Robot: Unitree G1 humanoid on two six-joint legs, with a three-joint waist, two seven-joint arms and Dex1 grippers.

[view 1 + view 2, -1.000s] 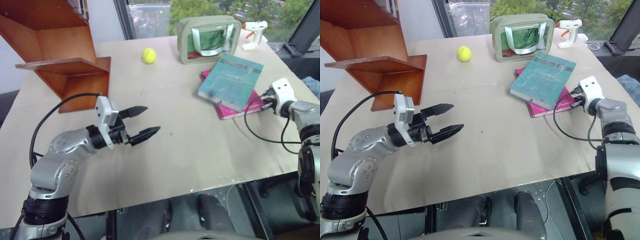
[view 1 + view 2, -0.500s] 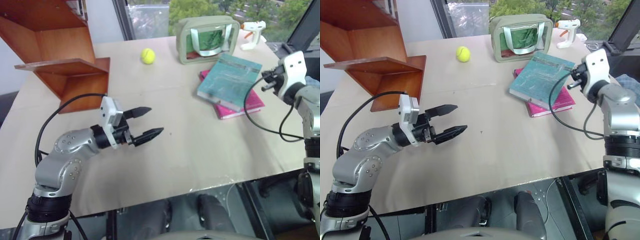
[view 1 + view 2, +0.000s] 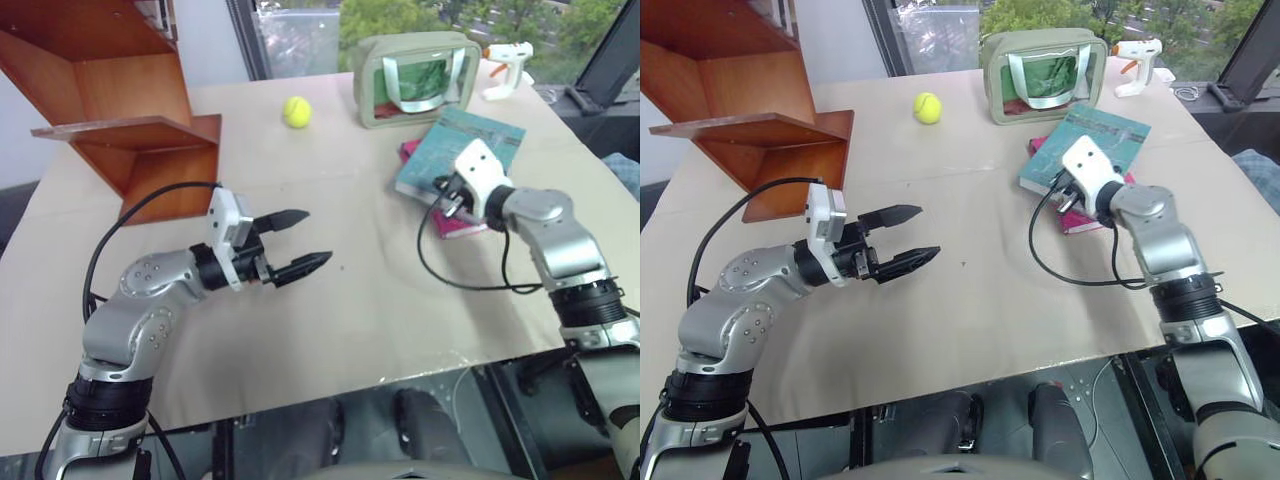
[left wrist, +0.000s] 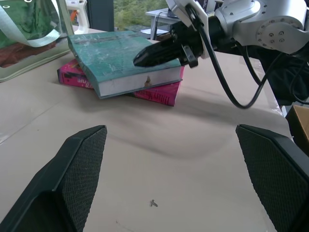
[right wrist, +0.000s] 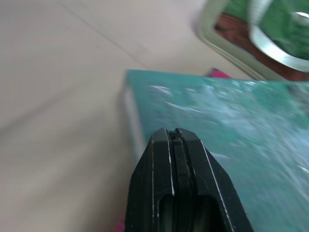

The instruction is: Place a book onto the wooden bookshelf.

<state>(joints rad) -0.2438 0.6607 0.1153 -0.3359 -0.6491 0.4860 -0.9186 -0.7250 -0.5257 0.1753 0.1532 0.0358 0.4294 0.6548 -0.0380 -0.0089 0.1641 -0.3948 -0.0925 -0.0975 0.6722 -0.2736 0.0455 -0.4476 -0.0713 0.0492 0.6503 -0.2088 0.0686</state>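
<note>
— Where is the book [image 3: 468, 146] lying?

— Flat on the pink book [image 4: 154, 92], on the table [image 3: 380, 290] in front of the green pouch [image 3: 417, 78]. Its long axis runs from its near left corner up towards the far right, where the glue gun [image 3: 508, 62] stands.

— And your claws?

— My right gripper [image 4: 145, 57] is pressed together, holding nothing, tip over the book's near left corner. My left gripper [image 3: 300, 243] hovers spread wide above the bare table, near the wooden bookshelf [image 3: 120, 100] and well apart from the book.
</note>
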